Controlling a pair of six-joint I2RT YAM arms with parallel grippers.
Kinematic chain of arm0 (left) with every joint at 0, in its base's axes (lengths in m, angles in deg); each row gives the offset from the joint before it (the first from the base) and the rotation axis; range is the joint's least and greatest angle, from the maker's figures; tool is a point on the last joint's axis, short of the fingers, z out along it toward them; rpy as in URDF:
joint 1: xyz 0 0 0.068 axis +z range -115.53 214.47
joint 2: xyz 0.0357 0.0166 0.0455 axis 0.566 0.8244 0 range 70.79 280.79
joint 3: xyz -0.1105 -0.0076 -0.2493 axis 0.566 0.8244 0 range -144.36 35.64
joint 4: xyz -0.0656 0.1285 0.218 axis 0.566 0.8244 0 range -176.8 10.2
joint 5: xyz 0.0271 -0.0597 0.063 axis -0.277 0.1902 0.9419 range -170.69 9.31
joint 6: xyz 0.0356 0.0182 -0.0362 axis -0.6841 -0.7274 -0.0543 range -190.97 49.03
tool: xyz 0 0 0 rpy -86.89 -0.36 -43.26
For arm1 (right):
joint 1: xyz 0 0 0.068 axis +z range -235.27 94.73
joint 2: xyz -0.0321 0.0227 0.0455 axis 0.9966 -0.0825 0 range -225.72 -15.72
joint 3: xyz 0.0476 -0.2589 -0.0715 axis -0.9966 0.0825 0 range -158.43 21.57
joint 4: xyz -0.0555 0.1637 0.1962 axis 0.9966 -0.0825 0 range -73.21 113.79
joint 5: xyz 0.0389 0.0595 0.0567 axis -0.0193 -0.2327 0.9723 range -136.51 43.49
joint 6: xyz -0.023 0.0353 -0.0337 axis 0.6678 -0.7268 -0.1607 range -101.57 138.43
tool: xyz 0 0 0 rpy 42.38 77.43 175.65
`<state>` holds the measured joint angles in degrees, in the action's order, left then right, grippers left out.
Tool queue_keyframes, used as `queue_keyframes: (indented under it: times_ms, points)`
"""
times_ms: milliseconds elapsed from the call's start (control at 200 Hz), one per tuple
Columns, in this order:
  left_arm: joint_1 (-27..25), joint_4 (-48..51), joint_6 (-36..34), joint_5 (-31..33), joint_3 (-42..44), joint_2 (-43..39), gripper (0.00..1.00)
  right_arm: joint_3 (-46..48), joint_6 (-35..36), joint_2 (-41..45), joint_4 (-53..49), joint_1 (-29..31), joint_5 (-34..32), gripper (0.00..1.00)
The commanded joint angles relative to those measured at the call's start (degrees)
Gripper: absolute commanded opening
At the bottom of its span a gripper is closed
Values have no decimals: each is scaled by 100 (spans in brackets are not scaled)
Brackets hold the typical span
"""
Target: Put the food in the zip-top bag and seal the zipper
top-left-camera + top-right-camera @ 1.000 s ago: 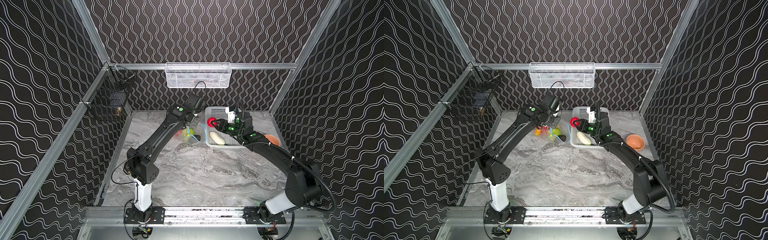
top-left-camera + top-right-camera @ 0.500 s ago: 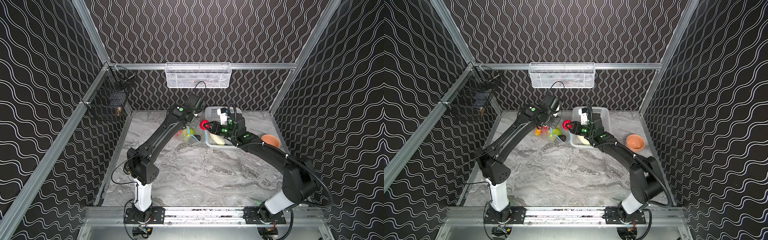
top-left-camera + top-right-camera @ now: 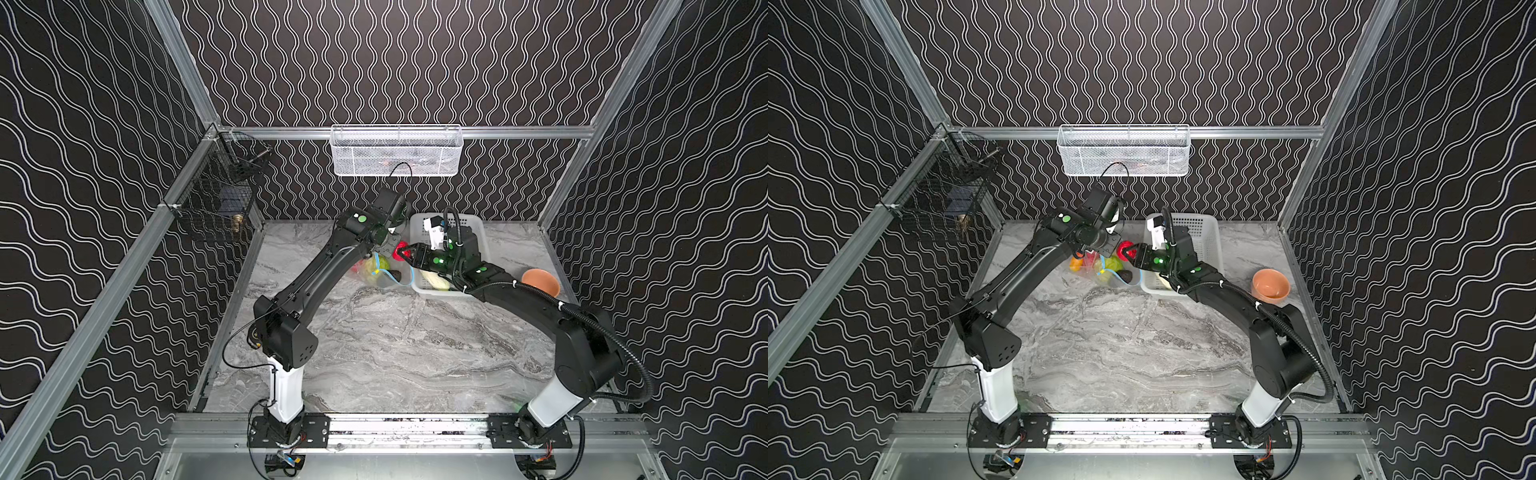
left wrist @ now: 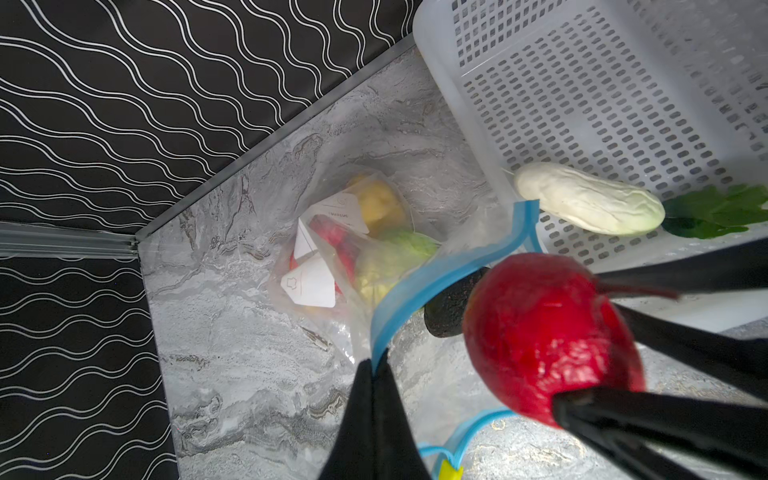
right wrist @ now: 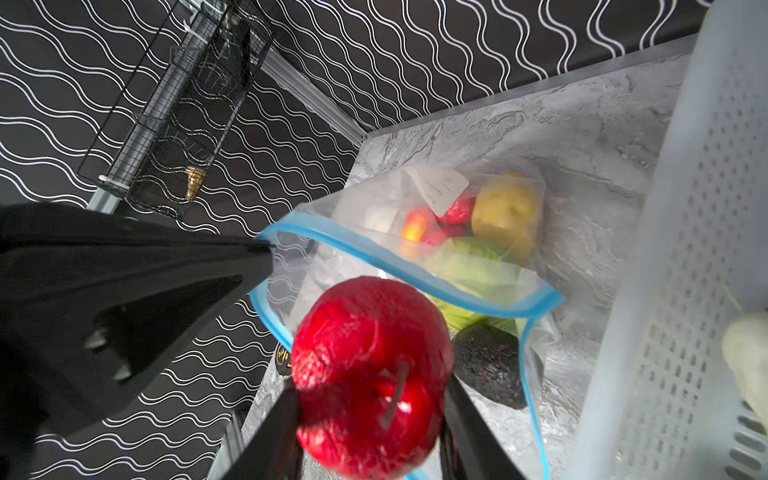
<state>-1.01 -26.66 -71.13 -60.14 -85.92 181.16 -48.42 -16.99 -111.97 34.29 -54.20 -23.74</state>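
The clear zip-top bag [image 4: 332,257] lies on the marble by the white basket, its mouth held up. My left gripper [image 4: 376,368] is shut on the blue zipper [image 4: 436,282] edge; the yellow slider [image 4: 451,471] sits lower down. My right gripper [image 5: 370,399] is shut on a red fruit [image 5: 370,365] right at the bag's mouth [image 3: 400,251]. Inside the bag I see a yellow potato [image 5: 505,212], green cabbage [image 5: 469,262] and red pieces [image 5: 457,212]. A dark oval [image 5: 490,365] lies at the mouth. A white long vegetable [image 4: 590,203] rests in the basket.
The white perforated basket [image 3: 473,232] stands just right of the bag, with a green leaf [image 4: 715,212] in it. An orange bowl [image 3: 540,281] sits further right. A white mesh basket [image 3: 397,151] hangs on the back rail and a black wire one [image 3: 216,208] on the left.
My right gripper has carried the red fruit leftward from above the basket to the bag's mouth. The left gripper has stayed still on the zipper edge.
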Motion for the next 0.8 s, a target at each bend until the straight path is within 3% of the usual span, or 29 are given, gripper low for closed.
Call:
queue_keyframes:
  times_ms: [0, 300, 796]
  points:
    - [-7, -53, -35, 39, 10, -90, 0, -151, -67, -107, 80, 37, -145, 23]
    - [-2, -56, -34, 25, 7, -69, 0, 91, -430, -144, 718, 91, -287, 25]
    - [-10, -15, -27, 1, -71, -26, 0, -358, -684, -708, 594, 215, -554, 26]
